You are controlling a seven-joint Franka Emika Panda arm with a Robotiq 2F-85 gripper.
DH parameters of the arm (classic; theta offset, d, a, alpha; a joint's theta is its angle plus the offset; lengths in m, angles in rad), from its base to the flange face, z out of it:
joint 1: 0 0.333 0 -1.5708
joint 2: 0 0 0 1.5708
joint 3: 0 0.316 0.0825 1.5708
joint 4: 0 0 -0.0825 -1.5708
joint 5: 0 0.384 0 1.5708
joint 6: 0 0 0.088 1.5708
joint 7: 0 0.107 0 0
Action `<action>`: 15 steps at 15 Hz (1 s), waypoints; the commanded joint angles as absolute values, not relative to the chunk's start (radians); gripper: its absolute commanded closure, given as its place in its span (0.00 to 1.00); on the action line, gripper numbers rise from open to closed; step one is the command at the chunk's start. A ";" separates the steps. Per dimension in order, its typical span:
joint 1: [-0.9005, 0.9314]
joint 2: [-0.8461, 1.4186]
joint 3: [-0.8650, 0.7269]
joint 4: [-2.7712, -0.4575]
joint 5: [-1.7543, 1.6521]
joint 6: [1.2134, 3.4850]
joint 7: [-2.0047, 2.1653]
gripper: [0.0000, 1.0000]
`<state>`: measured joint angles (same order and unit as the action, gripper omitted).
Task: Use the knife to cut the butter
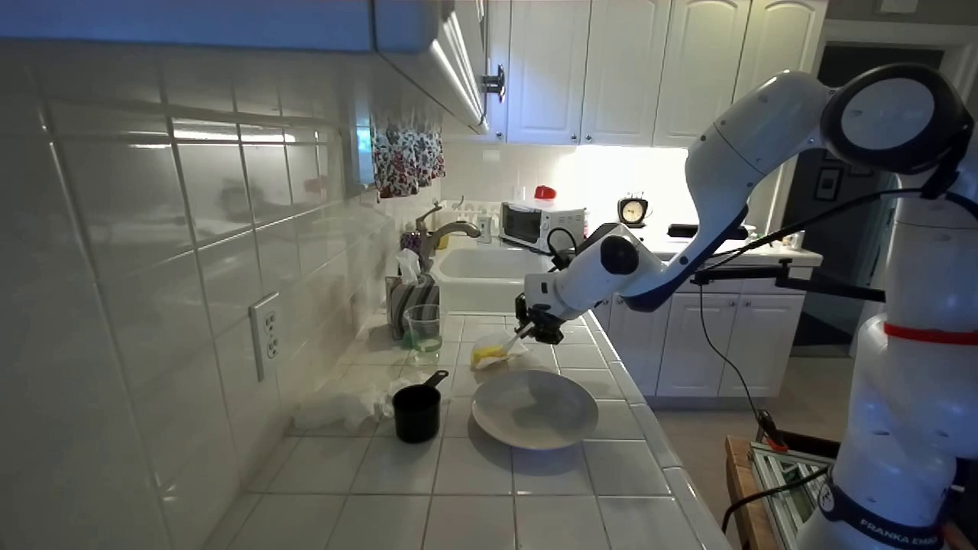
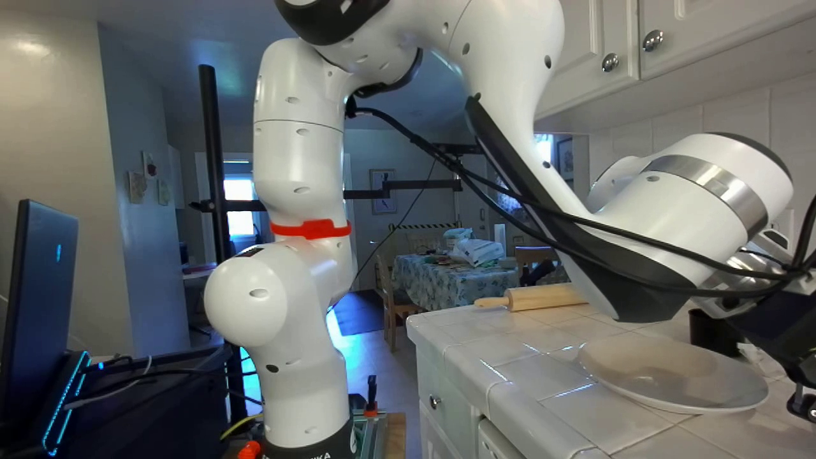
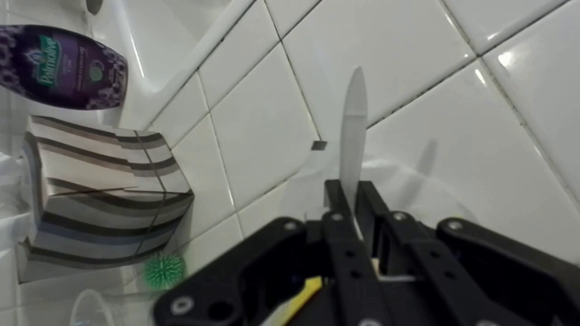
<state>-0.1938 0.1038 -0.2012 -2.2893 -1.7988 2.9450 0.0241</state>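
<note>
You have knife (image 3: 353, 136) pinched in gripper (image 3: 350, 192); press off-centre and it may pivot, skidding butter (image 1: 487, 354) sideways

in an exterior view the plate (image 1: 535, 412) lies on the worktop (image 1: 474, 527), the cup (image 1: 416, 412) left of it, and behind it the butter (image 1: 487, 354) and, in the claw (image 3: 352, 192), the knife (image 3: 353, 131). farther back, left of it, stand the tumbler (image 1: 425, 336) and tissue box (image 1: 416, 294); well behind it, the sink (image 1: 480, 296). in an exterior view a rolling pin (image 2: 545, 298) lies behind and left of the plate.
</note>
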 commanded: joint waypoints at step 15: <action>-0.233 0.068 -0.211 -2.350 -1.576 2.950 -0.178 0.97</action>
<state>-0.2194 0.1206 -0.2079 -2.3154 -1.6400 2.9387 -0.1043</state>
